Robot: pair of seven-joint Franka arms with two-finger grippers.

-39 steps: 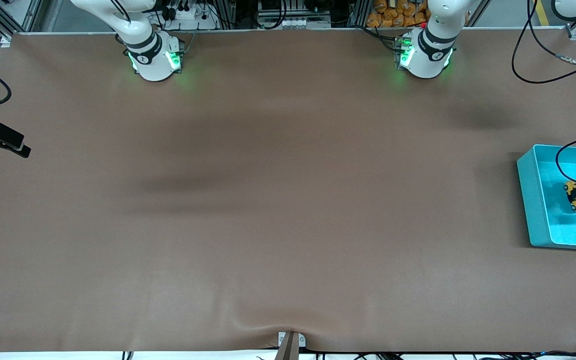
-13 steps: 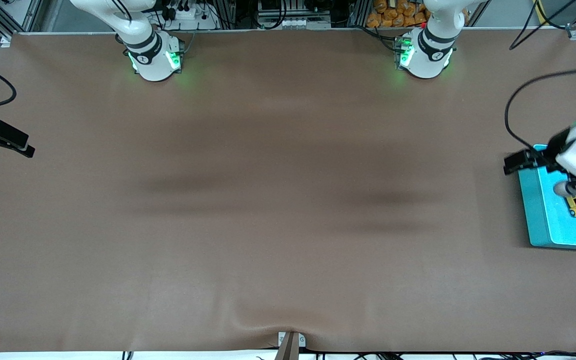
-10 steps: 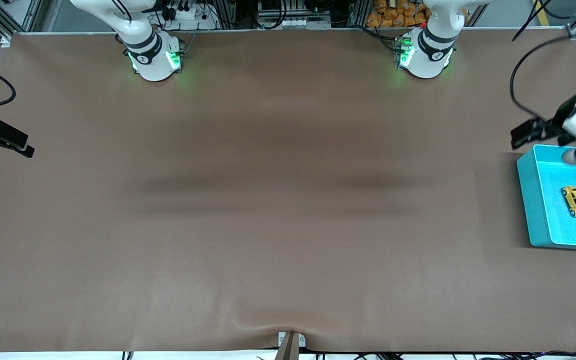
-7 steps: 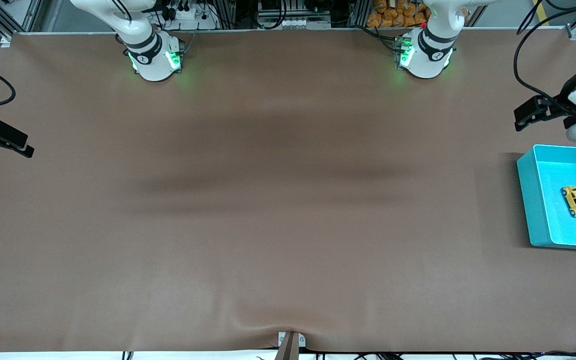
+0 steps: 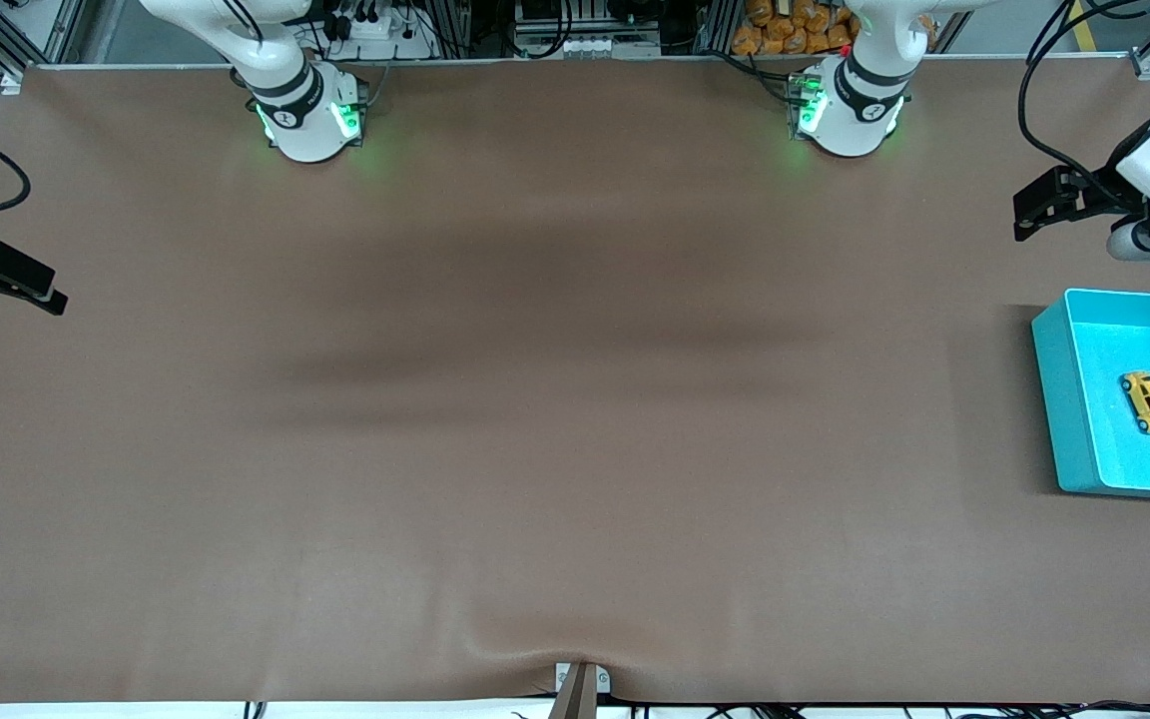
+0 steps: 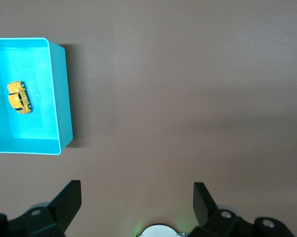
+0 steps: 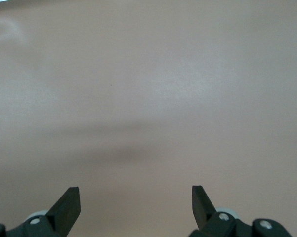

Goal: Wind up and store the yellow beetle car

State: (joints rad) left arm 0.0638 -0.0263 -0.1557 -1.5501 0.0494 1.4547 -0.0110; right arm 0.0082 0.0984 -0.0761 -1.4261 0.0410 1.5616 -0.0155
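The toy car point(image 5: 1149, 401) is small and yellow-orange, with a rounded beetle body, dark windows and black wheels; no writing can be read on it. It sits on its wheels inside the turquoise bin point(image 5: 1059, 399) at the bench edge on the left arm's end. The left gripper point(image 6: 136, 200) hangs over bare bench beside the bin, fingers spread wide and empty. The right gripper point(image 7: 133, 202) waits at the right arm's edge, equally wide apart, holding nothing.
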